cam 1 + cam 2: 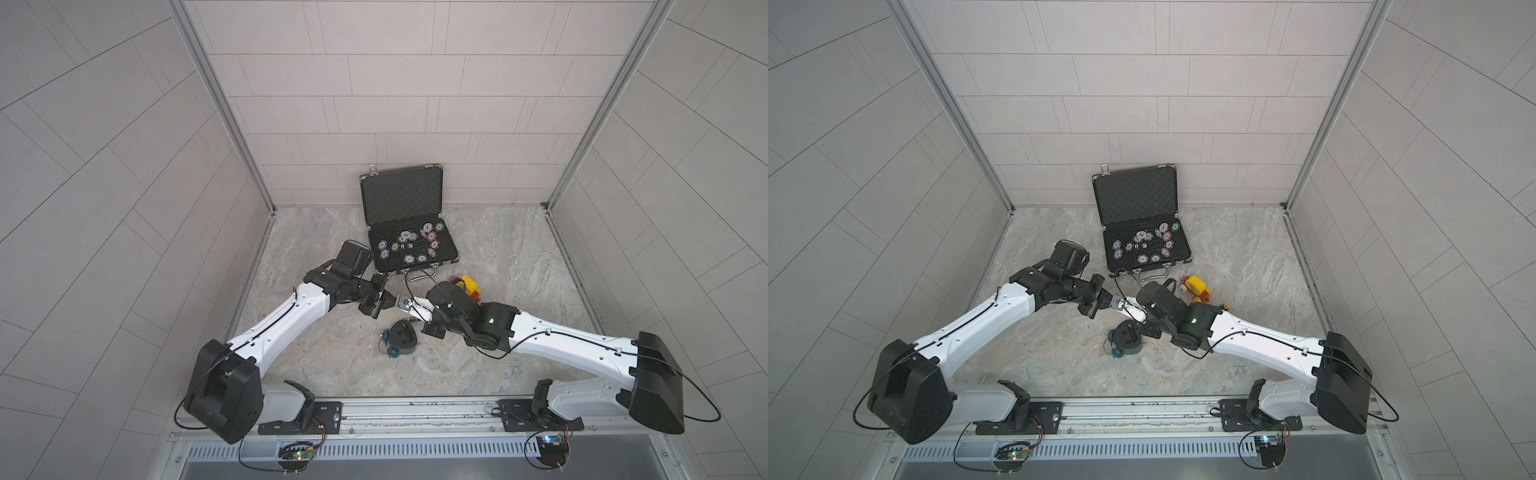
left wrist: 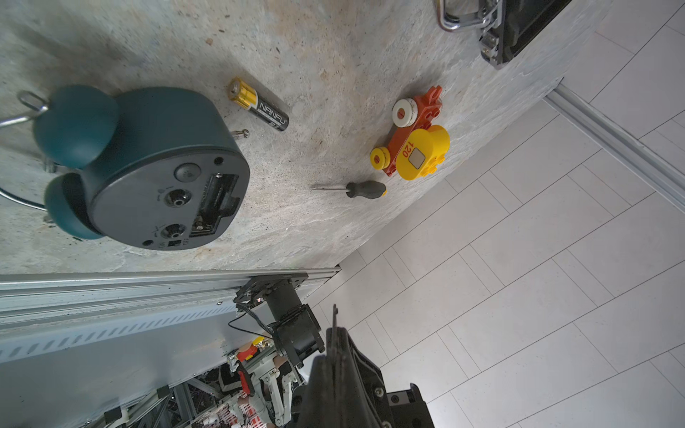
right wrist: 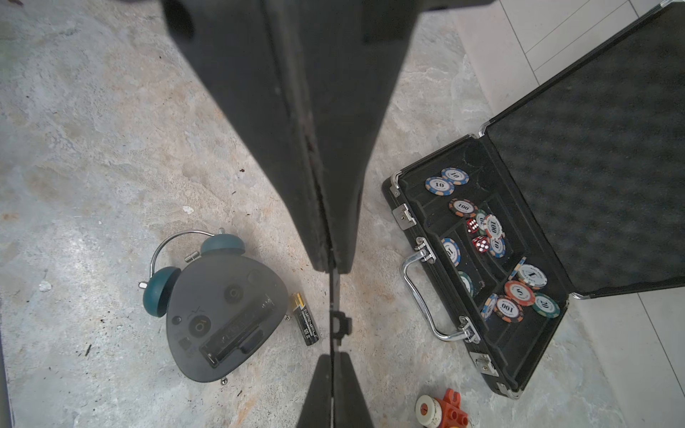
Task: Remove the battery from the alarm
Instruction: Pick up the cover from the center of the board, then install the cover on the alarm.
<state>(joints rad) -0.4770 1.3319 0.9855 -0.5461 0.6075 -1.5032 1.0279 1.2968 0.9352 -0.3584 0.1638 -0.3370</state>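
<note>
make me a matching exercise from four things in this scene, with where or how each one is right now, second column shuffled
Things
1. battery
2. alarm clock
3. red dice
4. thin dark cover

Place or state
A. pinched edge-on between the left gripper and the right gripper
B. inside the open poker chip case
C. face down, battery bay open and empty
D. lying on the table right beside the clock

Pairs: 1-D, 2-C, 3-B, 4-A
</note>
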